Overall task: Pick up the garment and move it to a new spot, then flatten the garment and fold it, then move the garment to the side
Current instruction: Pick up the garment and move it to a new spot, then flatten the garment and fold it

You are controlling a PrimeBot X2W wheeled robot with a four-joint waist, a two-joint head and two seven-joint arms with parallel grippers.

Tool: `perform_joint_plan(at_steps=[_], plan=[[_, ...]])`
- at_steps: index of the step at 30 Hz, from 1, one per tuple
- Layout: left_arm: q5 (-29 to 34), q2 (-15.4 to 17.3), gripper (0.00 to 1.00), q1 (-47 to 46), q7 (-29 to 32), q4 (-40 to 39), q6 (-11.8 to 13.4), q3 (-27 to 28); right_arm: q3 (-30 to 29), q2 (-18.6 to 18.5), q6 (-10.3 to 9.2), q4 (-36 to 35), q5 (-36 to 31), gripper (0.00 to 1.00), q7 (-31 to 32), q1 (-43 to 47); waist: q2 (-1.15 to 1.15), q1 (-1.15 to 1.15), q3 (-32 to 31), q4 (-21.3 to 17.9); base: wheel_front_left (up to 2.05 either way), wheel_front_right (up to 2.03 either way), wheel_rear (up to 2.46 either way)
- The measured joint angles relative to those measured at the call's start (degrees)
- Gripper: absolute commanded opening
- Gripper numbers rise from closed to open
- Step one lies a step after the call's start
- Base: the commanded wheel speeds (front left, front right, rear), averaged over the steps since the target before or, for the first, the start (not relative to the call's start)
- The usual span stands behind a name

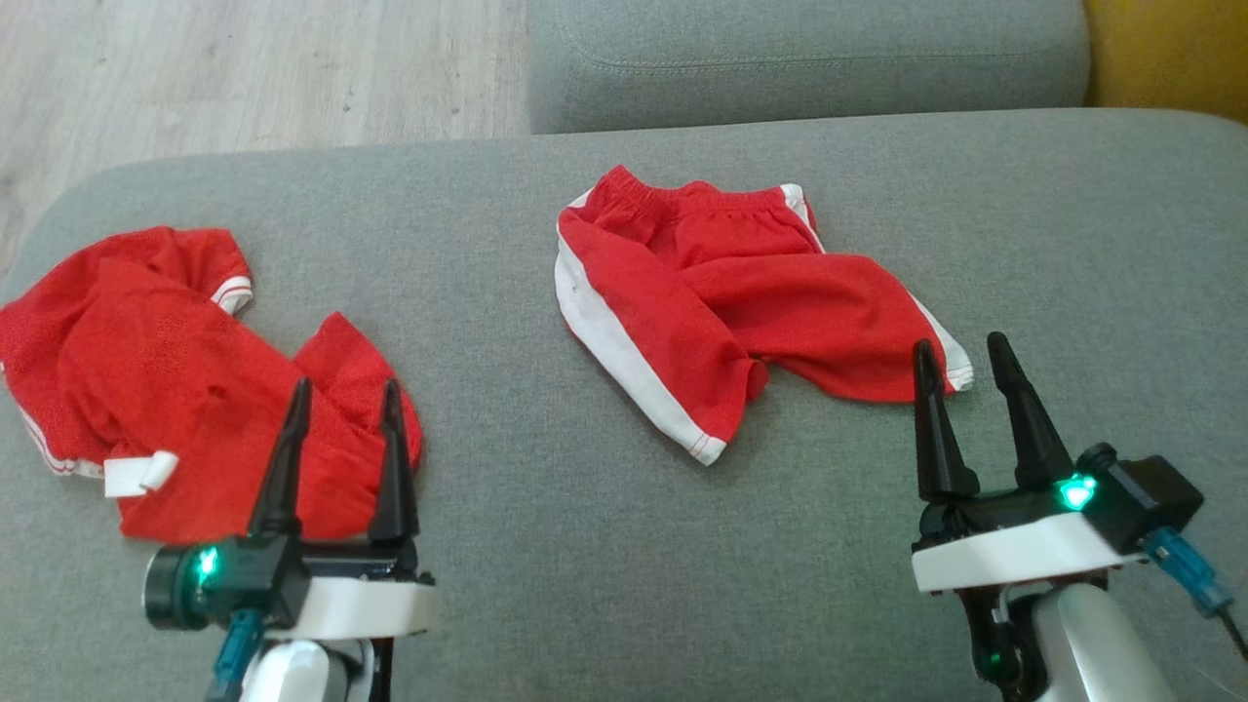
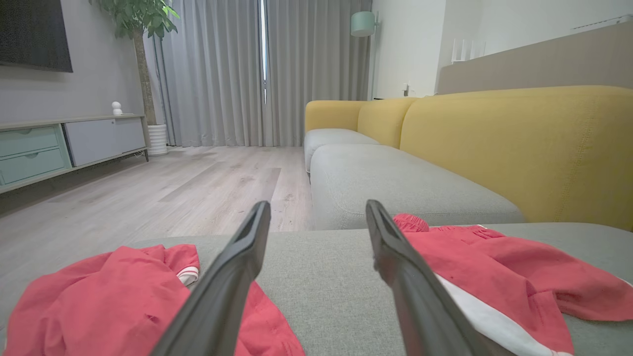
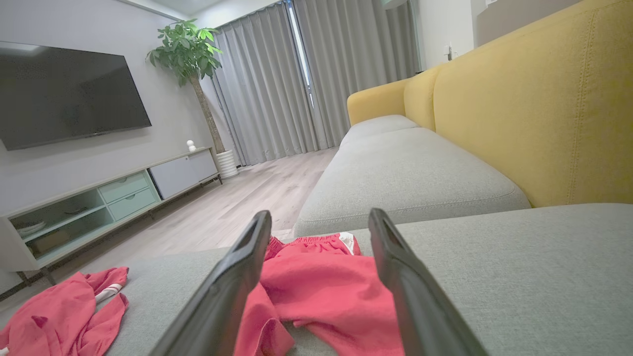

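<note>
Left gripper (image 1: 347, 385) at the near left of the grey seat cushion (image 1: 585, 565), jaws wide apart and empty, fingertips seen against the near part of a crumpled red shirt (image 1: 146, 361); contact with the cloth not determinable. Right gripper (image 1: 959, 341) at the near right of the same cushion, jaws likewise wide apart and empty, fingertips just beside one leg hem of the red trousers (image 1: 721, 292). Trousers at mid-cushion, toward its far edge, lying mostly flat: elastic waistband farthest from the robot, white side stripes outward, one leg angled toward the near edge, the other toward the right gripper. Shirt bunched at the left end of the cushion, white-trimmed sleeve toward the far edge, white tab toward the near edge. Beyond the far edge of the cushion, a second grey cushion (image 1: 809, 58), with yellow backrest (image 1: 1170, 49) to its right and pale wood floor (image 1: 244, 68) to its left.
</note>
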Motion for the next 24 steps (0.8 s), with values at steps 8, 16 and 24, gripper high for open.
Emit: perform_joint_plan(at_steps=[8, 16, 24], plan=[[2.64, -1.74, 1.00, -0.01, 0.00, 0.52, -2.53, 1.56, 1.52, 0.00, 0.00, 0.55, -1.65, 1.00, 0.00, -0.03, 0.00, 0.00, 0.85, 0.53, 0.00, 0.00, 0.00], [3.38, -3.37, 1.00, -0.29, 0.00, 1.46, -4.41, 1.82, 9.36, -0.01, 0.00, 8.68, -7.17, 1.00, 0.14, -1.57, 0.00, 0.00, 2.25, 2.62, 0.00, 0.00, 0.00], [3.74, -4.34, 1.00, -2.37, 0.00, 2.67, -5.75, 2.20, 15.72, -0.07, 0.00, 20.02, -13.54, 1.00, 4.30, -9.78, 0.00, 0.01, 4.19, 5.85, 0.00, 0.00, 0.00]])
